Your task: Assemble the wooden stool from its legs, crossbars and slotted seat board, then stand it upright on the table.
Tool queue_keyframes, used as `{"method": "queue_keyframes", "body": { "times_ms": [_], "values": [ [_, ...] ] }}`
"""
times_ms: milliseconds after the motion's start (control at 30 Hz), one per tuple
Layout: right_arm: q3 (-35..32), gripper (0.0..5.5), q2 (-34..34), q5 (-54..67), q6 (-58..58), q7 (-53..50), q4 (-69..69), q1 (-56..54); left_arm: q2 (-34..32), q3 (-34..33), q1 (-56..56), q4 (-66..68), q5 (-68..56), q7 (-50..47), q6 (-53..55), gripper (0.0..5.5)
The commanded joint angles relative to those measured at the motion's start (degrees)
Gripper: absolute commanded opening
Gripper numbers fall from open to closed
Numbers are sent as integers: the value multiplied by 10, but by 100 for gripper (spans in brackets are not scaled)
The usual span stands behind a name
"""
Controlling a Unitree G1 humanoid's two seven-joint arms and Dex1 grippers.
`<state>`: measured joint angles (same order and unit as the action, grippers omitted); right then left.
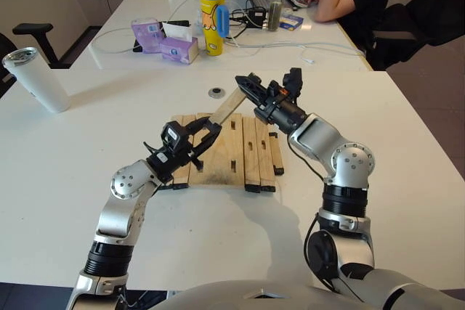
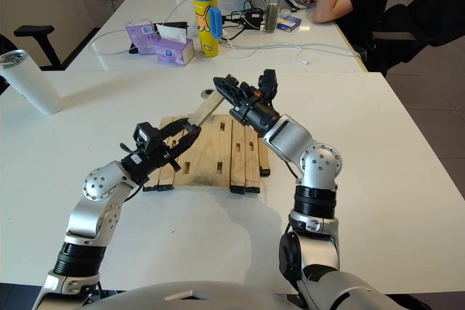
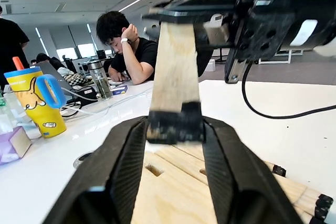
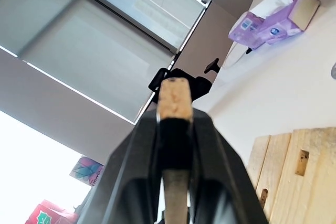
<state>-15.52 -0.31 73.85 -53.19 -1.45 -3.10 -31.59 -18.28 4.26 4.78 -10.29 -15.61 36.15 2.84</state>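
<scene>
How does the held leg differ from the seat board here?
The leg is one narrow bar, the seat board a wide slotted panel. The leg is raised and tilted, held by the left pincer and right pincer; the seat board lies flat on the table. Both are pale wood.

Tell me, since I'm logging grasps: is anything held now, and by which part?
A wooden bar, by both ends: left hand on its lower end, right hand on its upper end.

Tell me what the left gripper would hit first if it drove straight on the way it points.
Most likely the right gripper: the left gripper points up along the wooden bar that both hold, and the right one clamps its far end. Depth is hard to judge.
</scene>
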Motion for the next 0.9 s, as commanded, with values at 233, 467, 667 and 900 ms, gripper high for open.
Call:
{"method": "queue_keyframes", "body": {
  "times_ms": [233,467,667,900],
  "values": [
    [64,43,-48,-217,102,22,-7,27,24,-112,11,62,-42,-98,16,220],
    [97,43,-27,-321,136,-9,-6,88,23,-136,20,61,-51,-117,22,220],
    [87,43,-8,-387,175,-34,22,113,17,-136,24,59,-51,-111,34,220],
    [88,43,-9,-447,227,-28,83,115,13,-137,29,63,-48,-108,40,220]
  ]
}}
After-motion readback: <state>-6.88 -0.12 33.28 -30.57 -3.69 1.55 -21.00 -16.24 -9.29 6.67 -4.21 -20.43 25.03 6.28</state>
